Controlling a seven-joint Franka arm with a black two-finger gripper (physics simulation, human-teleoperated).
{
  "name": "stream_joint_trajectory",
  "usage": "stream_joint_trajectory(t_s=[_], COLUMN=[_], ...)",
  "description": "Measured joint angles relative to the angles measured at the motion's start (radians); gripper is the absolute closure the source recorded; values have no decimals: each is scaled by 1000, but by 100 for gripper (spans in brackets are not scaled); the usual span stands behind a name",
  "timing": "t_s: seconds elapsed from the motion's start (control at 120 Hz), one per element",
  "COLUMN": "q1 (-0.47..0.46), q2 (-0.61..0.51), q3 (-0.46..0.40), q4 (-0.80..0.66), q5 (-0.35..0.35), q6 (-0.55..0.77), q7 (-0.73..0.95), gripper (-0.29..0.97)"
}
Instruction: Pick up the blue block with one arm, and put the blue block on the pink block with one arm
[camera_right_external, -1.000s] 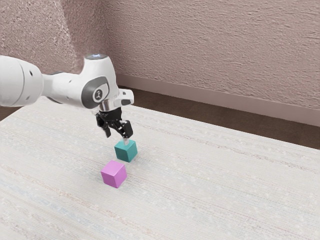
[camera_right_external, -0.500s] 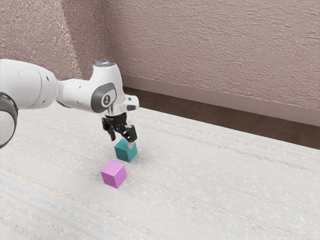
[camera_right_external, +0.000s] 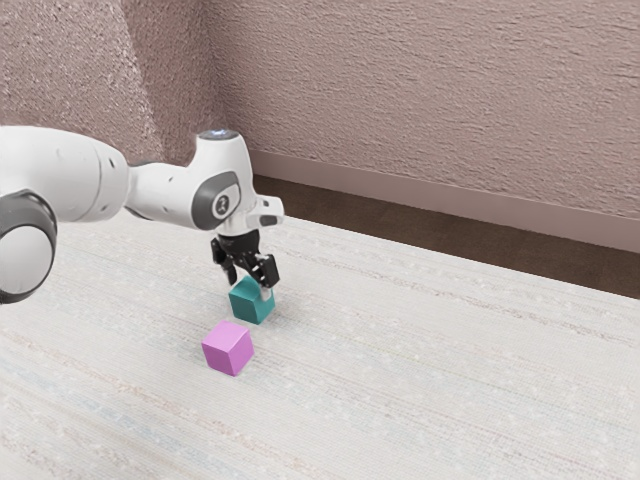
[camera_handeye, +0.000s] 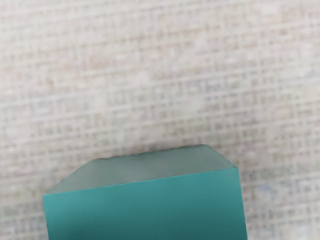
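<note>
The blue block (camera_right_external: 251, 303), teal in tone, rests on the table. In the wrist view the blue block (camera_handeye: 145, 205) looms large just under my hand. My gripper (camera_right_external: 252, 283) is open and points down right over it, with the fingertips at the level of the block's top edge, one on either side. The pink block (camera_right_external: 227, 348) sits on the table a short way nearer the camera, toward the exterior view's left of the blue one and apart from it.
The pale woven tabletop (camera_right_external: 430, 370) spreads wide toward the exterior view's right and front. A textured wall (camera_right_external: 450, 90) with a baseboard stands behind the table's far edge.
My hand has come down and shifted slightly toward the exterior view's right, ending with its fingers at the blue block's top. Neither block has moved.
</note>
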Motion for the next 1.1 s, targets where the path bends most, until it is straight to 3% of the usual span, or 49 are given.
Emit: stream_joint_trajectory(t_s=[0.833, 1.1], q1=[10, 11], q2=[69, 65], q3=[-2, -2], q4=[44, 44], q5=[0, -4], q6=[-12, -13], q7=[9, 8], gripper=[0, 24])
